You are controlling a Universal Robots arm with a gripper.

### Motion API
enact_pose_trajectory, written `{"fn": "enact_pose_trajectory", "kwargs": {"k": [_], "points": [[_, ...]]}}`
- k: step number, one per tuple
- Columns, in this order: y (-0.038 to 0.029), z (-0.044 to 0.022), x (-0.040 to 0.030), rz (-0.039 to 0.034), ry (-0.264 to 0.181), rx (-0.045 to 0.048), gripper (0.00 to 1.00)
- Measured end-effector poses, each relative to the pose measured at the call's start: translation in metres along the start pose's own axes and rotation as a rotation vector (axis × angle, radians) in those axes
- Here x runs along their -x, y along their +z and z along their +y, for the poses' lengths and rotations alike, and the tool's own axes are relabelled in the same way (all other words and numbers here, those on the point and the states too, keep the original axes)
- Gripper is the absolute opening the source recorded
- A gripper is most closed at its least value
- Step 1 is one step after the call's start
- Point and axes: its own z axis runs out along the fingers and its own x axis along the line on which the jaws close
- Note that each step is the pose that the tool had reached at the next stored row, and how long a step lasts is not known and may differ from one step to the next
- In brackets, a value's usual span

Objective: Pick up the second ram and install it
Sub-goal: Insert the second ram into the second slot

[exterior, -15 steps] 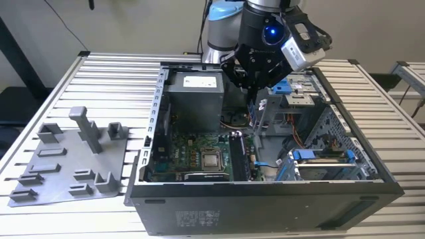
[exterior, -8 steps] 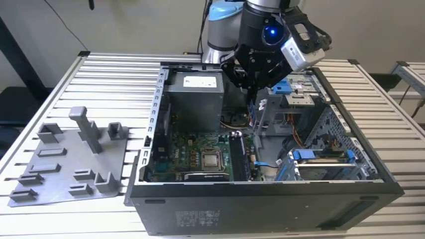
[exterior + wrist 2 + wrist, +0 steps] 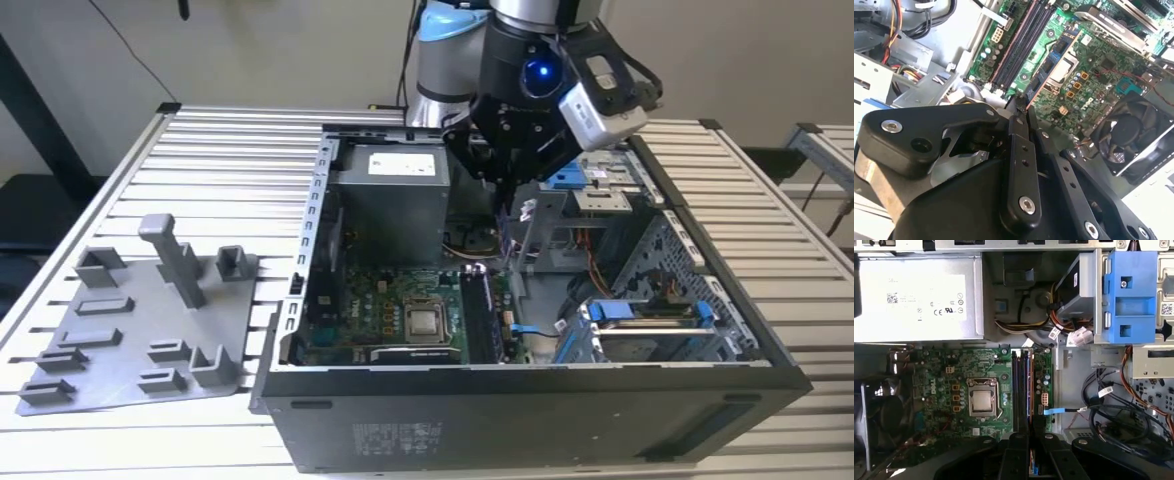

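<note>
Claw (image 3: 505,185) is seen in the exterior view hanging over the open PC case (image 3: 534,410), above the motherboard. The case lies on its side on the slatted desk (image 3: 227,160). A grey fixture (image 3: 134,330) with posts is seen on the desk toward the exterior view's left, well apart from the case.

Claw (image 3: 1021,117) is closed narrow on the ram (image 3: 1020,102), which is seen edge-on in the first wrist view and as a blue board with black chips in the second. In the first wrist view the claw (image 3: 1030,437) is placed over one end of the slots (image 3: 1019,390), with the ram (image 3: 1031,460) gripped between the black fingers and lined up roughly along the slots. Contact between ram and slot cannot be told.

Motherboard (image 3: 954,370) is shown green, with the CPU socket (image 3: 982,400) just beside the slots. A grey power supply (image 3: 914,300) is seen next to the board, and a blue bracket (image 3: 1131,295) on the drive cage past the slots. A black fan (image 3: 1129,130) is seen at the board's far edge in the second wrist view.
</note>
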Motion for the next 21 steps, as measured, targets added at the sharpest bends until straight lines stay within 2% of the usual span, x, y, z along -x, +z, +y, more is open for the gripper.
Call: {"fn": "enact_pose_trajectory", "kwargs": {"k": [13, 16, 21], "points": [[0.0226, 0.0010, -0.0006, -0.0003, -0.014, -0.0009, 0.14], [0.0281, 0.0010, -0.0007, -0.0042, -0.015, -0.0007, 0.14], [0.0373, 0.0010, -0.0010, -0.0050, -0.013, -0.0007, 0.14]]}}
